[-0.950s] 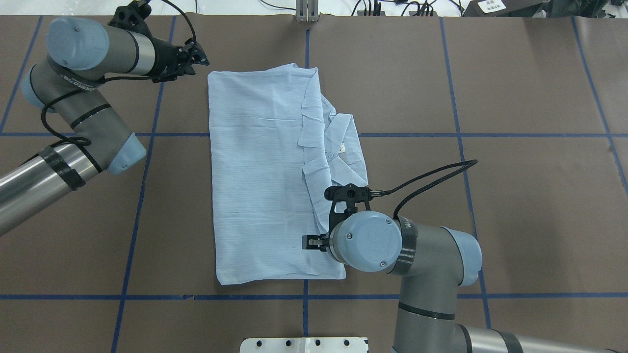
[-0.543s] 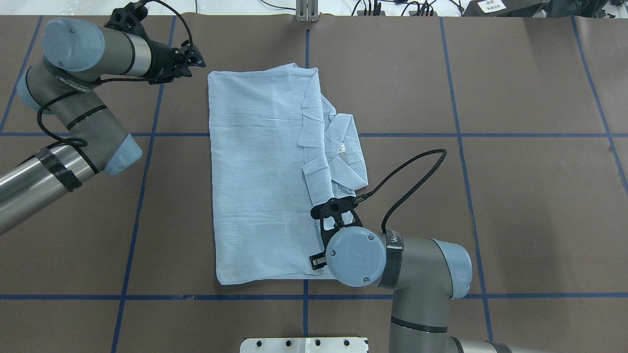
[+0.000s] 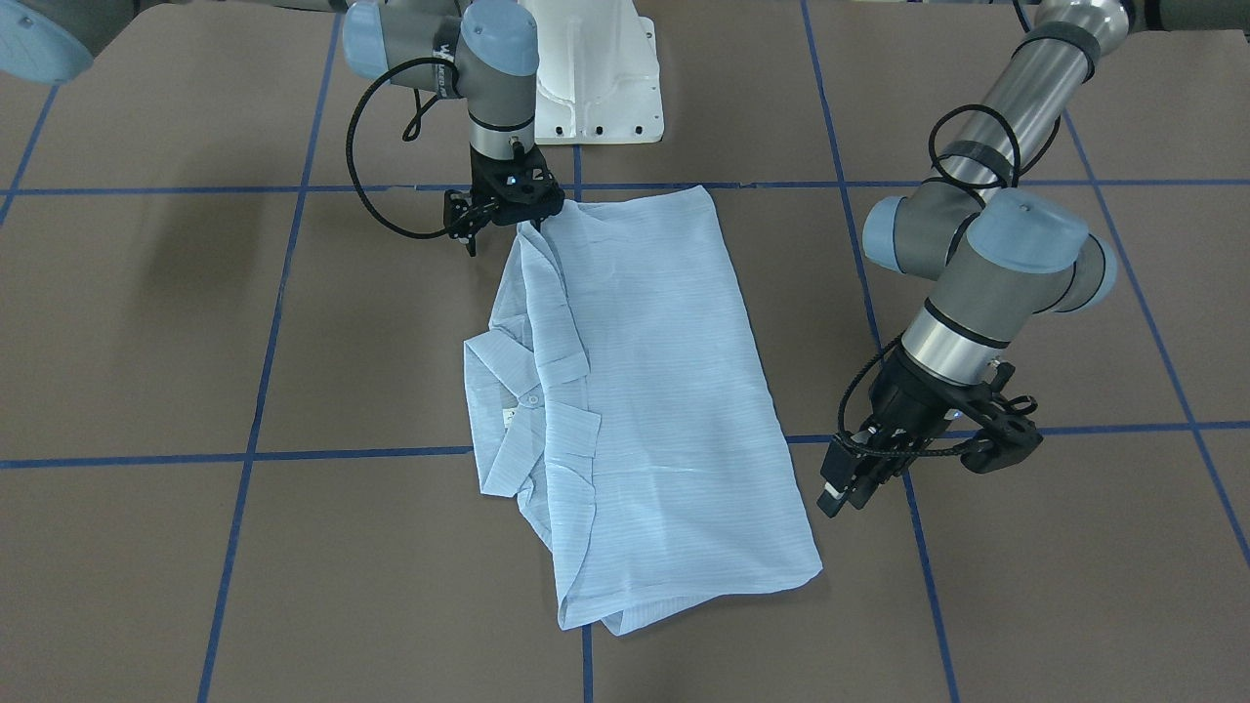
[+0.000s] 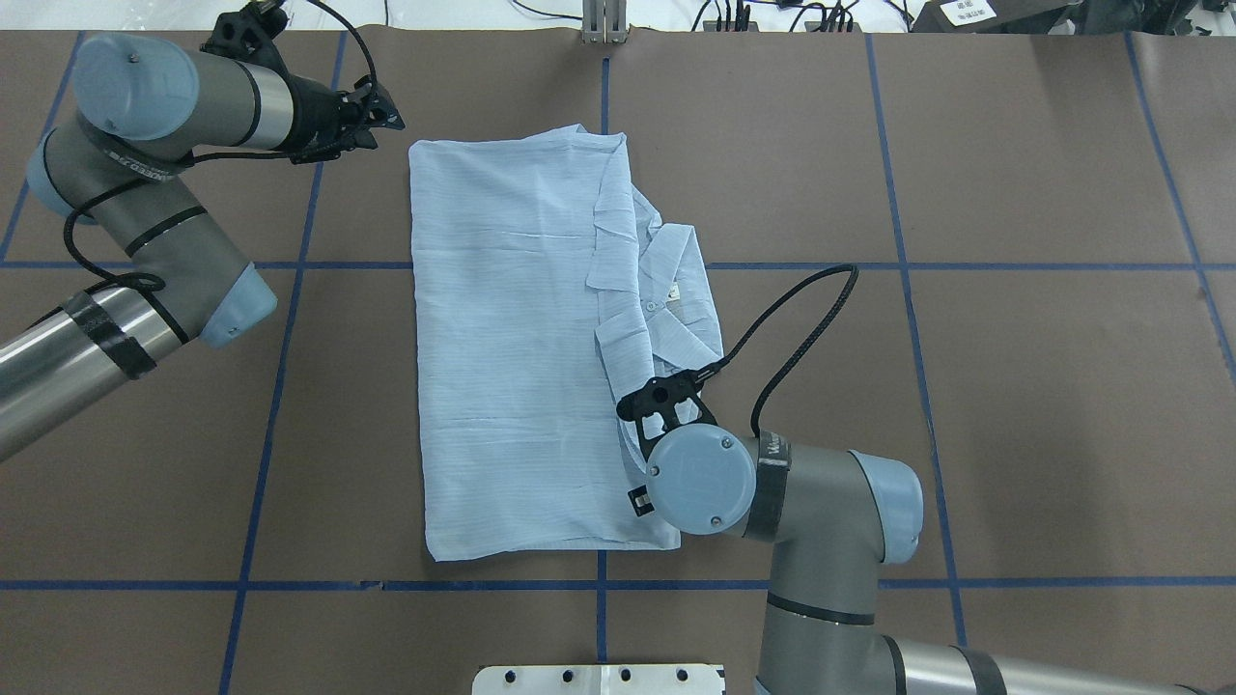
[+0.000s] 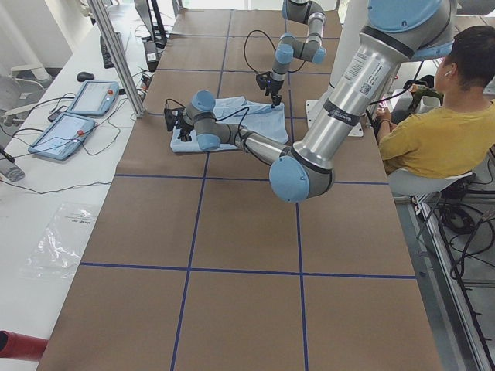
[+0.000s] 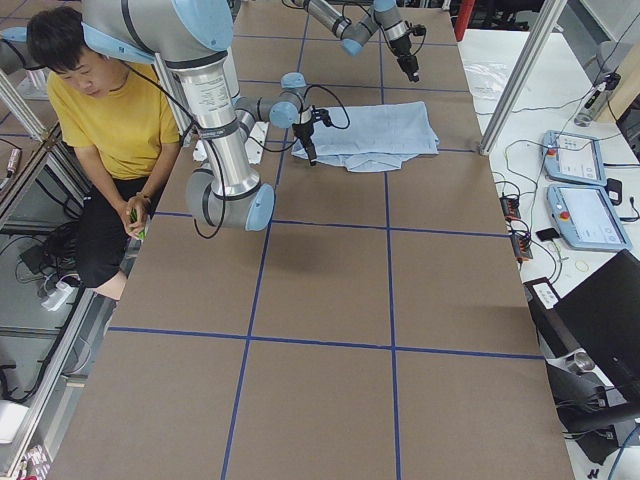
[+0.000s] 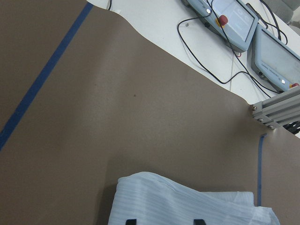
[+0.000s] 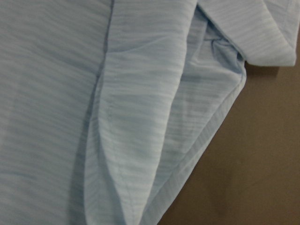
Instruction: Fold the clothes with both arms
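Jaws spread on the left arm; on the right arm I cannot tell.
The left jaws hover just beside the far left corner of the thin light-blue pinstriped shirt; the right jaws are at its near right edge. The folded shirt lies in the middle of the brown tabletop, with wide surface around every edge.

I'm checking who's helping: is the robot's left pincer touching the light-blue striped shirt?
No, the left pincer hangs over the brown table cover, apart from the light-blue pinstriped collared shirt.
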Controlling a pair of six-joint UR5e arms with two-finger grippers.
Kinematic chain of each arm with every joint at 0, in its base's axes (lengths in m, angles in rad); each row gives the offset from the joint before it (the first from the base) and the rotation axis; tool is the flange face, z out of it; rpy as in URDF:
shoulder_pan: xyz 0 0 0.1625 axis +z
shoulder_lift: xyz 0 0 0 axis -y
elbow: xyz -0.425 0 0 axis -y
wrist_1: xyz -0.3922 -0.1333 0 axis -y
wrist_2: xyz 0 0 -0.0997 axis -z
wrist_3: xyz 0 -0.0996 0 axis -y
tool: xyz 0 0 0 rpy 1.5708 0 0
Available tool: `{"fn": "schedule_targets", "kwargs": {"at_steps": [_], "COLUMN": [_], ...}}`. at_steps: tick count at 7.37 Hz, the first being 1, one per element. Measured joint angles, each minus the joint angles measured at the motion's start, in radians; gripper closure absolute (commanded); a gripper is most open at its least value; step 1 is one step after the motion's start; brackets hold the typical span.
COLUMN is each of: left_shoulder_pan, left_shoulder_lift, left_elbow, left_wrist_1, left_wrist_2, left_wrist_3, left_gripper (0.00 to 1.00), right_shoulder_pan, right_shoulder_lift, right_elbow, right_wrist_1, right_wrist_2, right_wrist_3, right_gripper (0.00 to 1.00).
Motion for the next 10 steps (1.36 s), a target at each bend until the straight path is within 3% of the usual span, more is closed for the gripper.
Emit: {"fn": "schedule_targets", "kwargs": {"at_steps": [3,6,10], "left_shoulder_pan": [-0.003,-0.005,-0.006], "left_shoulder_lift": [0.031,0.039,0.044], "left_elbow": [-0.046,-0.061,-0.077], "left_wrist_1": [0.001,0.001,0.018], "left_wrist_2": [-0.001,-0.005,-0.009], "left_wrist_3": [0.0,0.0,-0.002], "left_gripper": [0.49,0.5,0.49], "right_shoulder_pan": [0.096,0.114,0.08], "right_shoulder_lift": [-0.044,-0.181,-0.088], "right_elbow": [0.02,0.174,0.154], "right_wrist_1": [-0.014,-0.029,-0.044], "right_wrist_2": [0.071,0.096,0.102], "right_wrist_3": [-0.076,-0.07,0.167], "right_gripper": [0.0,0.0,0.0]}}
